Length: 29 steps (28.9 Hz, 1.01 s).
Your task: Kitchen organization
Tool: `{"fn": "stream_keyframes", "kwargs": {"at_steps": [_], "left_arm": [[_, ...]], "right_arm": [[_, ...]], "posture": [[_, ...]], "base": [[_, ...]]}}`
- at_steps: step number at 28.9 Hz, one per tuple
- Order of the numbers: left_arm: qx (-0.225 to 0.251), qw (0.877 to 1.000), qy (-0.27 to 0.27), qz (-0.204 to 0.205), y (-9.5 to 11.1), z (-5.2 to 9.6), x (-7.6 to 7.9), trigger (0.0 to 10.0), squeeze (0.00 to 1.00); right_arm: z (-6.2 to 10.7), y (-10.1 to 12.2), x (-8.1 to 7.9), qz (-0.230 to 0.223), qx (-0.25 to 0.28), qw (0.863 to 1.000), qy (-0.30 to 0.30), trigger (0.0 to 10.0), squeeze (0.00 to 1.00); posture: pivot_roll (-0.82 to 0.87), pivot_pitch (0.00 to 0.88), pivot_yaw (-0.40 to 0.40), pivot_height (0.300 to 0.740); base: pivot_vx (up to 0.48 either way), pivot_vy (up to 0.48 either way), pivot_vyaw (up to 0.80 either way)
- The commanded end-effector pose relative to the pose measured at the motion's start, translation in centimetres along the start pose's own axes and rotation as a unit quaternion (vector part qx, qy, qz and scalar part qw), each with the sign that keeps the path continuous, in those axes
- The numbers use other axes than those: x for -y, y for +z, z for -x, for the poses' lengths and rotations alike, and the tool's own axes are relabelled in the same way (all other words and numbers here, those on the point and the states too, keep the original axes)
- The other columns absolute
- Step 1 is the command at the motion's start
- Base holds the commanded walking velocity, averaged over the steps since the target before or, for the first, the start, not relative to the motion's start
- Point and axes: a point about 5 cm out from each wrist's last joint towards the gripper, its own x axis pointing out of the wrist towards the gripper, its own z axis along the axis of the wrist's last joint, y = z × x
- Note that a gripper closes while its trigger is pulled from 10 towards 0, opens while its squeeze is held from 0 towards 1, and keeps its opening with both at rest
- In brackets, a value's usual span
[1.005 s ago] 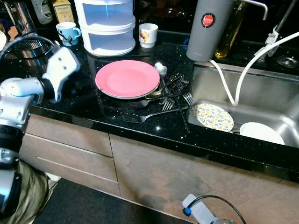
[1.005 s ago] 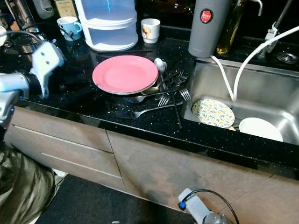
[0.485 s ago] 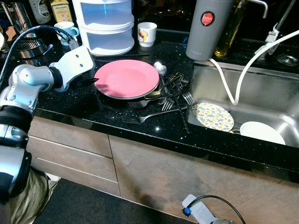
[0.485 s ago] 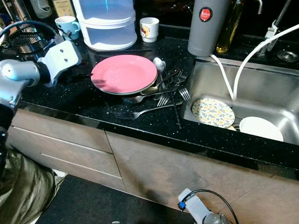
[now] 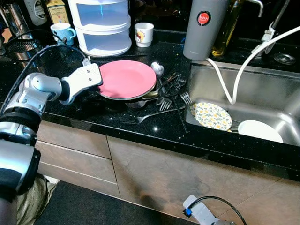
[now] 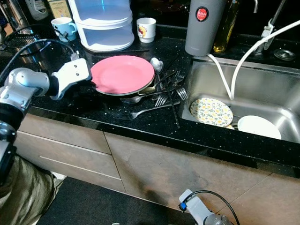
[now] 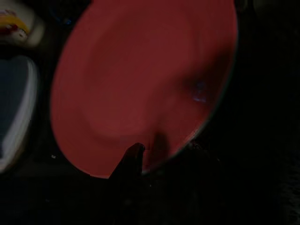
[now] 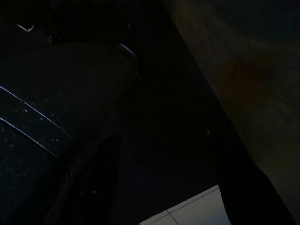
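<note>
One pink plate [image 5: 126, 78] sits on the black tabletop [image 5: 93, 112] beside the forks [image 5: 171, 96]; the left gripper [image 7: 159, 157] reaches its near rim (fingers too dark to judge).

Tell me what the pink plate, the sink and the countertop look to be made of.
Pink plate: probably melamine or glazed ceramic; smooth, even colour, soft sheen.
Sink: stainless steel, going by its brushed grey metallic walls.
Countertop: polished black stone, likely granite; glossy with pale speckles.
The left tool is at the plate's rim.
</note>
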Motion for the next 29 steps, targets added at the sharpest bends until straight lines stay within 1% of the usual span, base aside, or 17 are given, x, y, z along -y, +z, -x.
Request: {"fn": "stream_keyframes", "kwargs": {"at_steps": [1,3,7,10,12,15,21,26,29], "left_arm": [[-0.008,1.0,-0.008,-0.005,0.1,0.0,-0.1,10.0,0.0],[-0.008,1.0,-0.007,-0.007,0.2,0.0,-0.2,10.0,0.0],[0.009,1.0,-0.001,-0.01,0.9,-0.1,-0.5,10.0,0.0],[0.008,1.0,-0.005,-0.009,0.9,-0.2,-0.5,10.0,0.0],[-0.002,1.0,-0.025,-0.003,0.6,-0.5,0.0,10.0,0.0],[-0.011,0.999,-0.04,0.003,0.2,-0.7,0.4,10.0,0.0],[-0.013,0.998,-0.059,0.02,0.0,-0.8,0.6,10.0,0.0],[-0.018,0.997,-0.064,0.025,0.0,-0.7,0.6,10.0,0.0],[-0.026,0.998,-0.057,0.02,-0.1,-0.8,0.5,10.0,0.0]], "right_arm": [[0.0,-0.2,-0.1,-0.004,-0.005,1.0,0.001,10.0,0.0],[0.0,-0.2,-0.1,-0.004,-0.005,1.0,0.001,10.0,0.0],[0.0,-0.2,-0.1,-0.004,-0.004,1.0,0.001,10.0,0.0],[0.0,-0.2,-0.1,-0.003,-0.004,1.0,0.001,10.0,0.0],[0.0,-0.2,-0.1,-0.002,-0.005,1.0,0.001,10.0,0.0],[0.0,-0.1,-0.1,-0.002,-0.005,1.0,0.0,10.0,0.0],[0.0,-0.1,-0.1,-0.003,-0.004,1.0,0.0,10.0,0.0],[0.0,-0.1,0.0,-0.002,-0.005,1.0,0.0,10.0,0.0],[0.0,-0.1,0.0,-0.001,-0.005,1.0,0.0,10.0,0.0]], "posture": [[0.0,0.0,0.033,0.74],[0.0,0.0,0.033,0.74],[0.0,0.005,0.035,0.74],[0.0,0.007,0.034,0.74],[0.0,0.011,0.036,0.74],[-0.01,0.012,0.037,0.74],[0.0,0.016,0.036,0.74],[0.0,0.018,0.034,0.74],[0.0,0.019,0.033,0.74]], "base": [[0.0,0.0,0.0],[0.0,0.0,0.0],[0.0,0.0,0.0],[0.0,0.0,0.0],[0.0,0.0,0.0],[0.0,0.0,0.0],[0.0,0.0,0.0],[0.0,0.0,0.0],[0.0,0.0,0.0]]}}
